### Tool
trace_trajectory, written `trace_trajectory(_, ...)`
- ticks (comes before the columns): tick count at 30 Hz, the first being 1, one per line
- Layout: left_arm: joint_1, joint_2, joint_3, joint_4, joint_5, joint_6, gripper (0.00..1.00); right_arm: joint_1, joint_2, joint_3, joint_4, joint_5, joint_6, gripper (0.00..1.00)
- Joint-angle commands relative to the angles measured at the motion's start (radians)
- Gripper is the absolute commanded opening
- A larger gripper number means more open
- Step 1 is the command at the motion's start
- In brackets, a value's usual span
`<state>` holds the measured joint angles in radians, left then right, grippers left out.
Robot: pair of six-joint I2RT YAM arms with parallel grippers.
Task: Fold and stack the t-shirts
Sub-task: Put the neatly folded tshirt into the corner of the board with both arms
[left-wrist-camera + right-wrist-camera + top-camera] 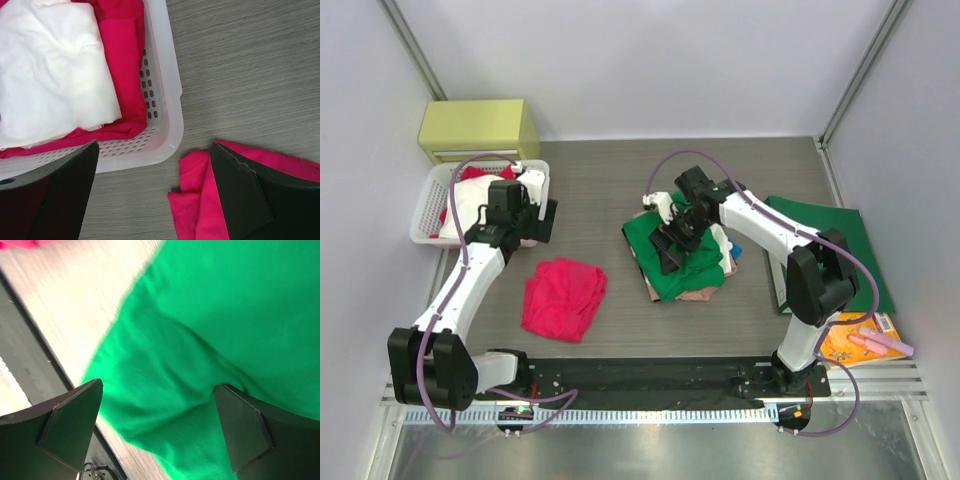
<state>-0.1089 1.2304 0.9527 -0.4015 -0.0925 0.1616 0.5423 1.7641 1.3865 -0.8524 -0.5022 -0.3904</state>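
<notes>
A crumpled bright pinkish-red t-shirt (563, 297) lies on the table left of centre; its edge shows in the left wrist view (200, 200). A green t-shirt (665, 262) lies on top of a pile, with a pale beige-pink shirt (705, 293) peeking out beneath it. My right gripper (672, 245) is open just over the green shirt (210, 330), which fills the right wrist view between the fingers (157, 430). My left gripper (542, 222) is open and empty (150, 200), above the table between the basket and the pinkish-red shirt.
A white perforated basket (424, 222) at the left holds white cloth (50, 75) and red cloth (120, 50); its rim (170, 115) is close to my left fingers. A yellow-green box (480, 128) stands behind. A dark-green folder (855, 250) and an orange packet (860, 342) lie at right.
</notes>
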Motion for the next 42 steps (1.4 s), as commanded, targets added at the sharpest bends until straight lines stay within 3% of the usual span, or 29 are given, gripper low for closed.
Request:
trace_trajectory(1,0.006,-0.031,-0.002,0.020,0.014,-0.007,0.92,0.034,-0.084,0.158,-0.109,-0.048,-0.015,1.00)
trace_trajectory(5,0.006,-0.039,-0.006,0.020,0.022,-0.016,0.93,0.042,-0.158,0.281,-0.171,-0.068,0.013,1.00)
trace_trajectory(9,0.003,-0.046,-0.003,-0.040,0.083,-0.023,0.93,0.044,-0.270,0.298,-0.171,-0.122,0.053,1.00)
trace_trajectory(12,0.003,-0.034,0.035,-0.161,0.212,0.009,0.95,0.051,-0.330,0.172,-0.119,-0.101,0.041,1.00)
trace_trajectory(15,0.003,-0.119,0.018,-0.226,0.246,0.033,0.95,0.056,-0.380,0.027,-0.076,-0.009,-0.007,1.00)
trace_trajectory(20,0.003,-0.339,-0.051,-0.126,0.067,0.026,0.98,0.067,-0.379,-0.138,0.041,0.031,-0.013,1.00)
trace_trajectory(22,0.002,-0.420,-0.065,-0.123,0.040,0.020,1.00,0.079,-0.371,-0.141,0.076,-0.014,0.010,1.00)
trace_trajectory(27,0.002,-0.417,-0.034,-0.413,0.190,0.045,0.98,0.139,-0.282,-0.095,0.076,0.008,-0.002,1.00)
trace_trajectory(37,0.003,-0.520,-0.080,-0.408,0.195,0.064,0.99,0.284,-0.094,0.120,0.067,0.054,-0.013,1.00)
trace_trajectory(42,0.005,-0.430,-0.078,-0.474,0.154,0.134,0.99,0.318,-0.019,0.140,0.128,0.073,-0.008,1.00)
